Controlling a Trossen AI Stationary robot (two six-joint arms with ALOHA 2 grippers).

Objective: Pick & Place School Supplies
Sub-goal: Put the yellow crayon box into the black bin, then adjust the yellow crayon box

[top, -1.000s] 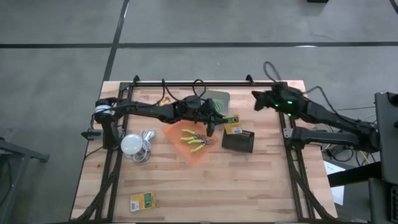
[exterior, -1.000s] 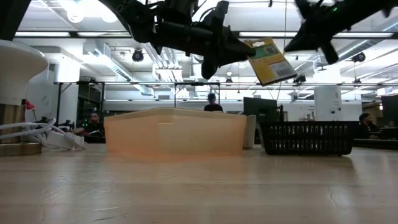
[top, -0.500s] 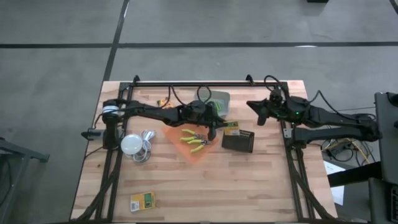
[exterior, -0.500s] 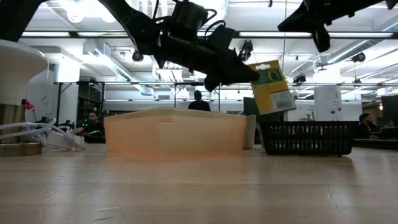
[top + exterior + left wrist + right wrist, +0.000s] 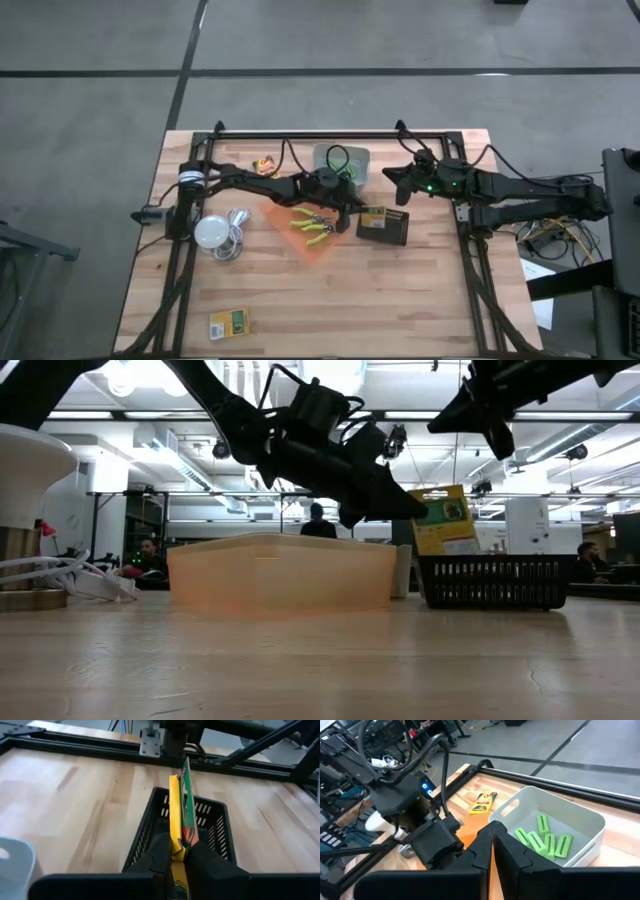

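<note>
The left gripper is pinching a yellow-and-green box upright over the black basket, and it is best lowering it squarely inside before letting go, while the right gripper is hovering closed and empty nearby.

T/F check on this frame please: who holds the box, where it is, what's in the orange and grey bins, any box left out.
1. The left gripper is shut on a yellow-and-green box. True.
2. That box hangs over the orange bin. False: it is over the black basket.
3. The right gripper holds a green marker. False: it is shut and holds nothing.
4. Lime-green markers lie in the grey bin. True.
5. The orange bin holds no tools. False: green-handled pliers lie in it.
6. Another box lies near the table's front edge. True.
</note>
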